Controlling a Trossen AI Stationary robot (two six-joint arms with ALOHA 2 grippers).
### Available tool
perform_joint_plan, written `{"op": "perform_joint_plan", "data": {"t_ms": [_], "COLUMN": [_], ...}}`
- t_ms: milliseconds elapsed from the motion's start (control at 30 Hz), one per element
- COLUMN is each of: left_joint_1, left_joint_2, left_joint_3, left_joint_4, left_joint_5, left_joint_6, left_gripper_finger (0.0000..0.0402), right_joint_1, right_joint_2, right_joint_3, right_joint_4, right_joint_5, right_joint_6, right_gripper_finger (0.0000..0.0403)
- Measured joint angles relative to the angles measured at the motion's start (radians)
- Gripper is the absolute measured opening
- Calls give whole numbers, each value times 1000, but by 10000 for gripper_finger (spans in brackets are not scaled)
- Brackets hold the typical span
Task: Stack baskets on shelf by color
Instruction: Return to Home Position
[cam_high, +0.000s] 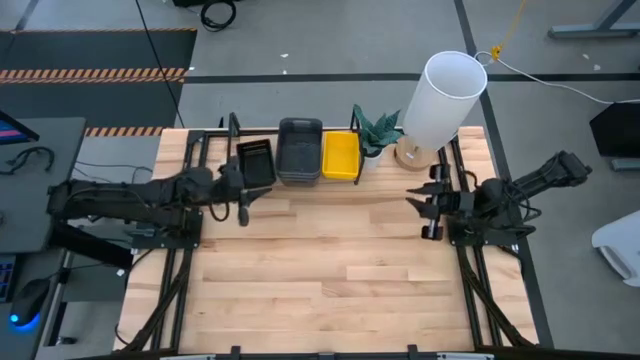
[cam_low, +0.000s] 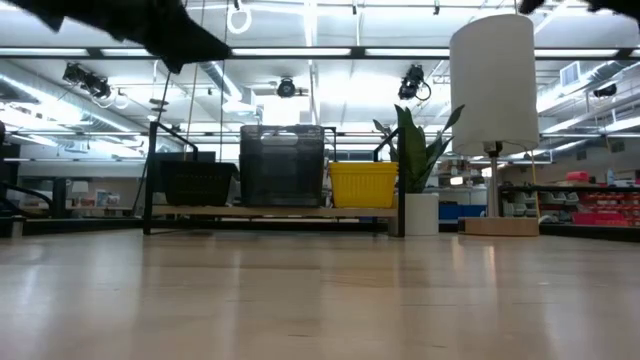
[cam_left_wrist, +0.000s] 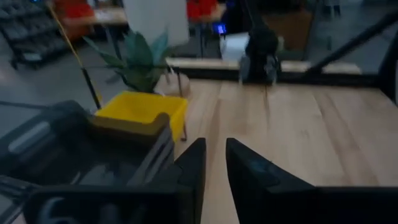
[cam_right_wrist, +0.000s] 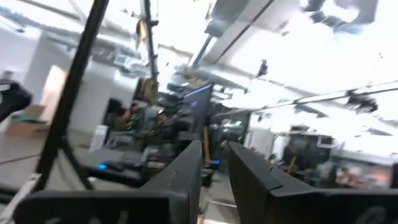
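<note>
A: The three stacks are on the shelf (cam_low: 200, 211). What should the arms mind while they go home?

B: I judge that the left gripper (cam_left_wrist: 215, 144) needs the most care. Its fingers (cam_left_wrist: 249, 174) are close together with only a thin slit between them, and they hold nothing. The black baskets (cam_low: 198, 183) stand just beside these fingers, on the shelf side. It should draw back along its own line, away from the shelf, and not swing sideways, because a thin black post of the frame is near.

A: And the other stacks?

B: The grey baskets (cam_low: 282, 165) are past the black ones, farther from the left fingertips, and the yellow baskets (cam_low: 362, 185) are after the grey. Each stack touches the next or almost does, so one knock on the black could push the whole row.

A: The right gripper (cam_high: 418, 205)?

B: It is well apart from the baskets, with the plant (cam_low: 420, 150) and the lamp (cam_low: 493, 70) nearer to its fingers than any stack is. Its fingers are also nearly together, with nothing between them. I think it has little risk.

A: What are the things made of?

B: All the baskets look like plastic. The yellow is opaque, with upright ribs on its wall. The grey is smoky and half clear, with rounded corners, and it stands highest. The black has slats with gaps. The shelf is a light wood board in a thin black metal frame. The table (cam_low: 320, 290) under the fingers is smooth wood planks.
</note>
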Motion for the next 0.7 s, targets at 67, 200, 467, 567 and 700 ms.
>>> {"op": "perform_joint_plan", "data": {"t_ms": [67, 200, 467, 567, 700], "left_joint_1": [2, 9, 23, 23, 28], "left_joint_2": [-39, -113, -264, -354, -525], "left_joint_3": [-69, -162, -282, -339, -428], "left_joint_4": [76, 143, 181, 201, 204], "left_joint_5": [-11, -18, -50, -62, -64], "left_joint_6": [5, 37, 85, 109, 113], "left_gripper_finger": [66, 62, 44, 29, 6], "right_joint_1": [-15, -48, -53, -25, 41], "right_joint_2": [-22, -42, -81, -151, -297], "right_joint_3": [-63, -173, -240, -244, -246], "right_joint_4": [91, 257, 156, 166, 56], "right_joint_5": [7, 24, 243, 303, 282], "right_joint_6": [-27, 14, 195, 122, 73], "right_gripper_finger": [83, 83, 74, 59, 28]}}
